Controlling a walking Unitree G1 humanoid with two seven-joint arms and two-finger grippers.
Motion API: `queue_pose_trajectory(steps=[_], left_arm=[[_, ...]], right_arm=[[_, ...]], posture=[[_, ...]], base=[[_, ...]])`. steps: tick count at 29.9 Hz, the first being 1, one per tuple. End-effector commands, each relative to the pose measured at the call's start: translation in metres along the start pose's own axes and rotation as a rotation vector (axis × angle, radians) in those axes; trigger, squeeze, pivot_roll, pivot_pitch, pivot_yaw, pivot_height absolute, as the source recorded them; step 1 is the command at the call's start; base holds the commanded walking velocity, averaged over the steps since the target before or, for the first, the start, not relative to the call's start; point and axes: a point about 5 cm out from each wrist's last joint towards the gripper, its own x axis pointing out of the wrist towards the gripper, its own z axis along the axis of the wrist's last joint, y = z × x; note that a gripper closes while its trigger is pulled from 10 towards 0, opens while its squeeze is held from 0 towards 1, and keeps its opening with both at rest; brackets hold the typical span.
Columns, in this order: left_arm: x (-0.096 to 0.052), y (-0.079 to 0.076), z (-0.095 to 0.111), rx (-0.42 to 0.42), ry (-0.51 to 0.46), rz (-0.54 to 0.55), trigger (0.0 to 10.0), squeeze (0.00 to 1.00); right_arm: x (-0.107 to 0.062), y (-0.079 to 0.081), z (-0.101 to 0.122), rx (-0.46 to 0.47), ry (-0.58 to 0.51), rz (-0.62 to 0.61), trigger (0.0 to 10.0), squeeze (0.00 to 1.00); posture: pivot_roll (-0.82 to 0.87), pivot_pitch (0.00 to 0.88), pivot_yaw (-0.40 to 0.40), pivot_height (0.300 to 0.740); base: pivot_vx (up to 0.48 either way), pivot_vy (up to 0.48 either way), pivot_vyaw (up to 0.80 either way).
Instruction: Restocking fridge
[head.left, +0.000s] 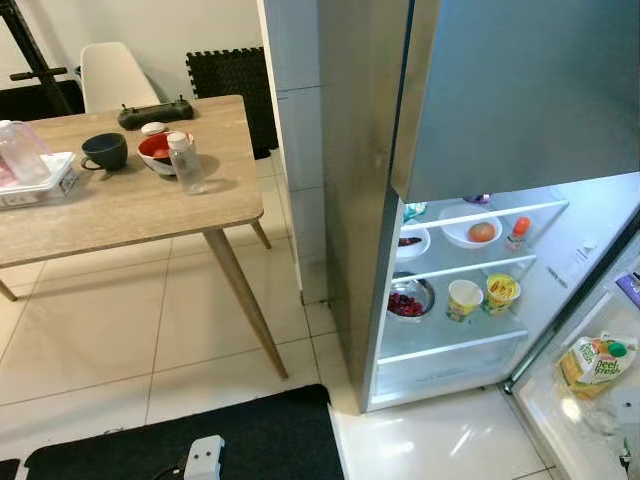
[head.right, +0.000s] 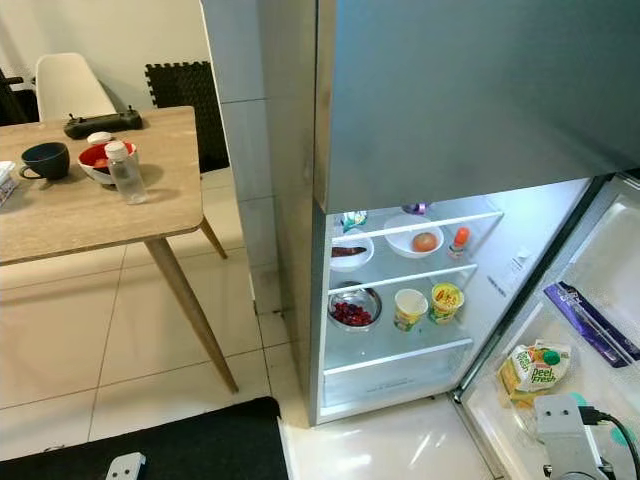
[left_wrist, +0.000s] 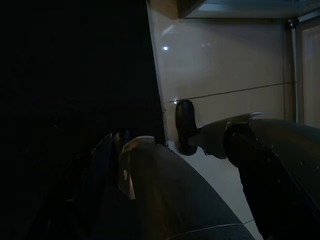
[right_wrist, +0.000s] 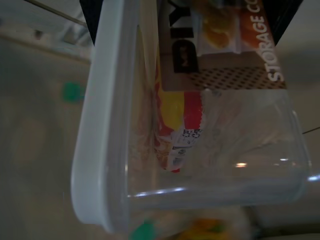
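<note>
The fridge (head.left: 360, 150) stands with its lower door swung wide to the right. Its lit shelves hold a white bowl with an orange (head.left: 481, 232), a small orange-capped bottle (head.left: 517, 233), a metal bowl of red berries (head.left: 408, 300) and two cups (head.left: 463, 298). A juice carton (head.left: 592, 362) sits in the door shelf. My right gripper (right_wrist: 190, 12) is shut on a clear storage container (right_wrist: 200, 165) with a printed label, low by the open door; its wrist (head.right: 565, 440) shows there. My left gripper (left_wrist: 152, 132) hangs open over the floor.
A wooden table (head.left: 120, 210) at the left carries a plastic bottle (head.left: 185, 163), a red bowl (head.left: 158, 150), a dark cup (head.left: 105, 151) and a clear lidded box (head.left: 30, 170). A black mat (head.left: 250, 435) lies on the tiles before me. A white chair (head.left: 112, 75) stands behind.
</note>
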Motion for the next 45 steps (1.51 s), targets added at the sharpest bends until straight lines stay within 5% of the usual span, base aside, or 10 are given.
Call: queue_pose_trajectory(steps=[1,5,15,31,45], left_arm=[[-0.001,0.000,-0.007,-0.010,0.022,0.001,10.0,0.00],[0.000,-0.002,-0.004,-0.002,0.016,-0.004,10.0,0.00],[0.000,-0.002,-0.004,-0.011,0.012,-0.019,10.0,0.00],[0.000,-0.004,-0.005,-0.007,0.018,-0.027,10.0,0.00],[0.000,-0.002,-0.004,0.006,0.018,-0.004,10.0,0.00]], right_arm=[[-0.003,0.019,-0.004,0.002,0.001,0.094,10.0,0.00],[-0.015,0.065,-0.023,0.007,0.046,0.298,10.0,0.00],[-0.041,0.117,-0.057,-0.048,0.110,0.523,10.0,0.00],[-0.049,0.137,-0.050,-0.233,0.026,0.644,10.0,0.00],[-0.049,0.144,-0.027,-0.256,-0.074,0.678,10.0,0.00]], posture=[[-0.15,0.016,0.003,0.740],[-0.15,0.014,0.007,0.740],[-0.13,0.009,0.009,0.740],[-0.13,0.010,0.010,0.740],[-0.12,0.012,0.013,0.740]], base=[[0.000,0.000,0.00],[0.000,0.000,0.00],[0.000,-0.066,0.00],[0.000,-0.440,0.00],[0.000,-0.371,0.00]])
